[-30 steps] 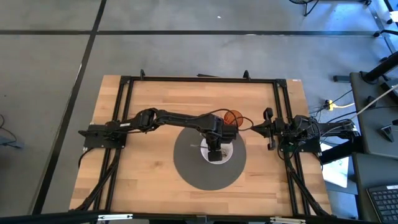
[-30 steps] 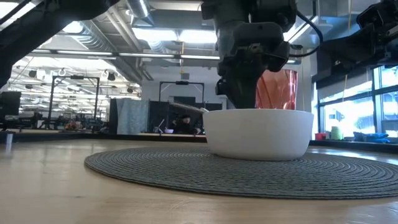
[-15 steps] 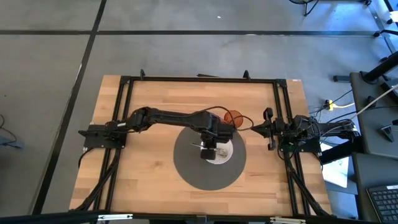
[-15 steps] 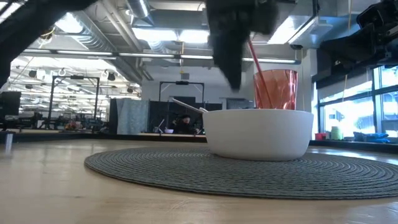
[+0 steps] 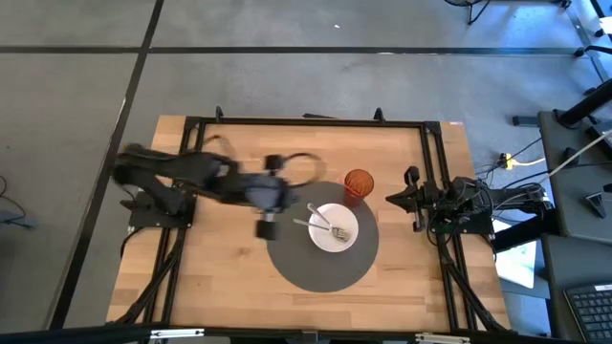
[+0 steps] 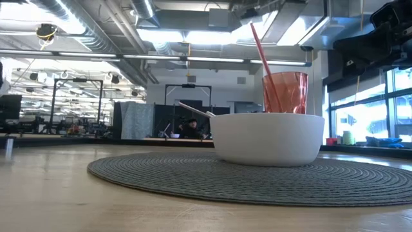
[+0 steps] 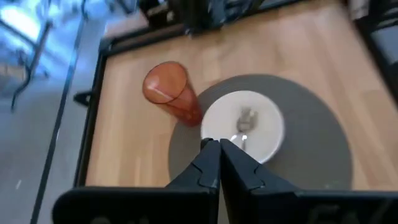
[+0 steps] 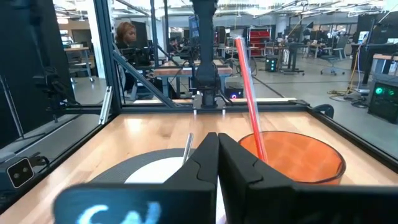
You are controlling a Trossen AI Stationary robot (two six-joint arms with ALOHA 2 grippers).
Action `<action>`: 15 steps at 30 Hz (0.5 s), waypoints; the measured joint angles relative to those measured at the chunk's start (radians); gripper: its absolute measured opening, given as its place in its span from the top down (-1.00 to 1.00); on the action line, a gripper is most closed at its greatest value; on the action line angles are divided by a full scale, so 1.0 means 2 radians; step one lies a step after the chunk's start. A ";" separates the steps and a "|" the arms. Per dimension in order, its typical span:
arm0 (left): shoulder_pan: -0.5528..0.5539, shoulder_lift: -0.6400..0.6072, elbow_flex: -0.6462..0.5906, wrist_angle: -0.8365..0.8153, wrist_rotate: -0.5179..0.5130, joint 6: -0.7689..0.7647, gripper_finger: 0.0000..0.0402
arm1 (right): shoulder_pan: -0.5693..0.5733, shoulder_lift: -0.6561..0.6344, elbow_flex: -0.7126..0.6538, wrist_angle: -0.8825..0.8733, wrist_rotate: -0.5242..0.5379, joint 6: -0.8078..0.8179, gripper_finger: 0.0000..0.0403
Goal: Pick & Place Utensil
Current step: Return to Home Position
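- The left hand (image 5: 266, 226) hangs above the counter (image 5: 220, 277), at the left edge of the mat (image 5: 296, 269) and well clear of the bowl (image 5: 323, 244).
- In the left wrist view its two fingers (image 7: 208, 167) are pressed together along their length. Nothing is between them.
- The left arm runs back from that hand toward its base at the counter's left side.
- The right hand (image 5: 393, 199) waits at the counter's right side, pointing toward the cup (image 5: 358, 182) and apart from it.
- In the right wrist view its fingers (image 8: 207, 155) also meet at the tips and grip nothing.
- The white bowl sits on the round gray mat, right of the mat's centre.
- Two silver utensils (image 5: 325, 224) lie in the bowl, heads toward its middle and handles slanting up and left.
- In the low view one handle (image 6: 193, 109) pokes out over the bowl's left rim.
- Which utensil is the fork and which the spoon cannot be told from above.
- The orange cup stands upright at the mat's far right edge, just beside the bowl.
- A red straw (image 6: 261, 55) leans in the cup, its top tilted to the left in the low view.
- In the right wrist view a person (image 8: 127, 38) shows in the room beyond the counter.
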 joint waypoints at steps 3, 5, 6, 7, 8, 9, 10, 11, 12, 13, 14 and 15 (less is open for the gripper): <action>-0.019 -0.129 -0.180 0.120 -0.001 0.017 0.99 | 0.000 0.000 0.000 0.000 0.000 0.000 0.97; -0.026 -0.215 -0.300 0.206 0.003 0.037 1.00 | 0.000 0.000 0.000 0.000 0.000 0.000 0.97; -0.029 -0.255 -0.355 0.243 0.002 0.047 0.99 | 0.000 0.000 0.000 0.001 0.000 0.000 0.97; -0.031 -0.296 -0.409 0.275 -0.004 0.054 0.99 | 0.000 0.000 0.000 0.004 0.000 0.000 0.97; -0.031 -0.333 -0.461 0.304 -0.021 0.057 0.99 | 0.000 0.000 0.000 0.007 0.001 0.000 0.97; -0.030 -0.365 -0.505 0.326 -0.046 0.048 0.99 | 0.000 0.000 0.000 0.009 0.001 0.000 0.97; -0.029 -0.396 -0.546 0.342 -0.074 0.028 0.99 | 0.000 0.000 0.000 0.011 0.001 0.000 0.97; -0.029 -0.424 -0.580 0.349 -0.101 0.005 0.99 | 0.000 0.000 0.000 0.012 0.001 0.000 0.97; -0.028 -0.453 -0.610 0.348 -0.123 -0.014 0.99 | 0.000 0.000 0.000 0.014 0.001 0.000 0.97; -0.027 -0.479 -0.639 0.349 -0.141 -0.027 1.00 | 0.000 0.000 0.000 0.015 0.001 0.000 0.97; -0.025 -0.502 -0.664 0.356 -0.151 -0.034 0.99 | 0.000 0.000 0.000 0.015 0.001 0.000 0.97; -0.023 -0.523 -0.687 0.366 -0.153 -0.034 0.99 | 0.000 0.000 0.000 0.015 0.001 0.000 0.97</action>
